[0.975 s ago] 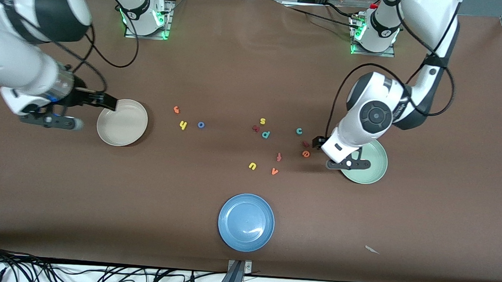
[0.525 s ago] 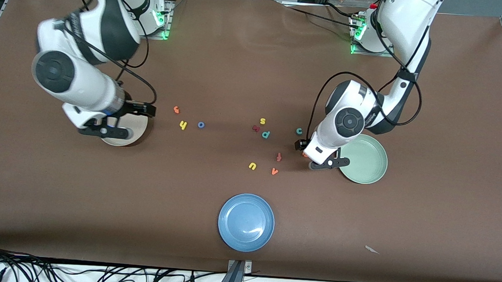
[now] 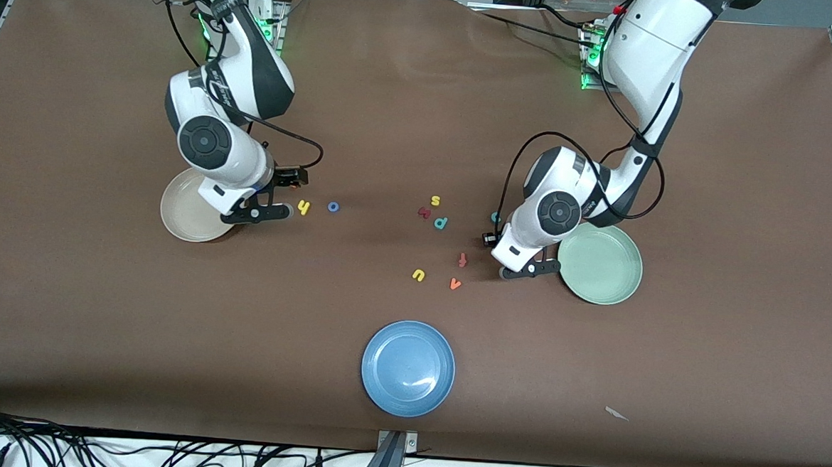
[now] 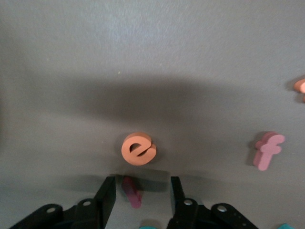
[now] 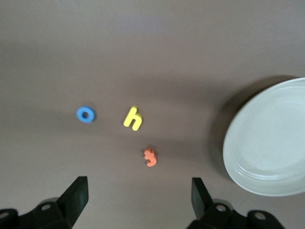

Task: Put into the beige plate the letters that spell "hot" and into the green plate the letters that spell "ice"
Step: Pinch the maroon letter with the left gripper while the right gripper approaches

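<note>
Straddling the dark red i with my left pincer, fingers partly apart and gripping nothing, I keep the orange e just beside it, near the green plate. My right pincer hangs wide over the orange t, near the beige plate.

Brown table with plates and scattered foam letters

Taking the blue plate as landmark, every other thing lies farther from the front camera: the beige plate toward the right arm's end, the green plate toward the left arm's end, and yellow h, blue o, yellow u, orange v between them.
</note>
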Robot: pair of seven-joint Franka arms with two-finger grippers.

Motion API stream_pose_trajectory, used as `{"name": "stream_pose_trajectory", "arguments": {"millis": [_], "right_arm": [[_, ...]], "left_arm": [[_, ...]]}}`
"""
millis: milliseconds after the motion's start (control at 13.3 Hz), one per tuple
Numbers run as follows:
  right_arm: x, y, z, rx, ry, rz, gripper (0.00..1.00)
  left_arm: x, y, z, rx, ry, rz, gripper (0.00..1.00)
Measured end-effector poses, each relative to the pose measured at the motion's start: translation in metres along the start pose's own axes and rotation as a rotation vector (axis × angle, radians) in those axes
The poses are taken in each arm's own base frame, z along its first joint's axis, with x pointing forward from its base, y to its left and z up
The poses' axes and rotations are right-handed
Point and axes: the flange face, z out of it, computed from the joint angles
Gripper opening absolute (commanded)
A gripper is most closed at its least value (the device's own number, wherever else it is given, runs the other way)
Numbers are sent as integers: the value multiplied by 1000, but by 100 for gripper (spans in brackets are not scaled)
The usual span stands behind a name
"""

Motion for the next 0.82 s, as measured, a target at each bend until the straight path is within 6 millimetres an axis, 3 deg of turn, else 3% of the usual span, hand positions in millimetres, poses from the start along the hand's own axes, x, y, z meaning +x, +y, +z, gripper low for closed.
{"name": "stream_pose_trajectory", "arguments": {"millis": [75, 300, 375, 525, 825], "right_arm": [[-5, -1, 19, 2, 7, -27, 97], [-26, -6, 69, 6, 28, -106, 96], [-32, -5, 79, 4, 19, -133, 95], [-35, -3, 87, 4, 25, -170, 72], [-36, -3, 99, 10, 47, -176, 69]], "left_arm": [[0, -2, 1, 2, -3, -2, 30], [3, -10, 0, 4, -10, -16, 2], [3, -10, 0, 3, -11, -16, 0], [0, -7, 1, 1, -14, -10, 0], [-2, -4, -2, -4, -13, -4, 0]]}}
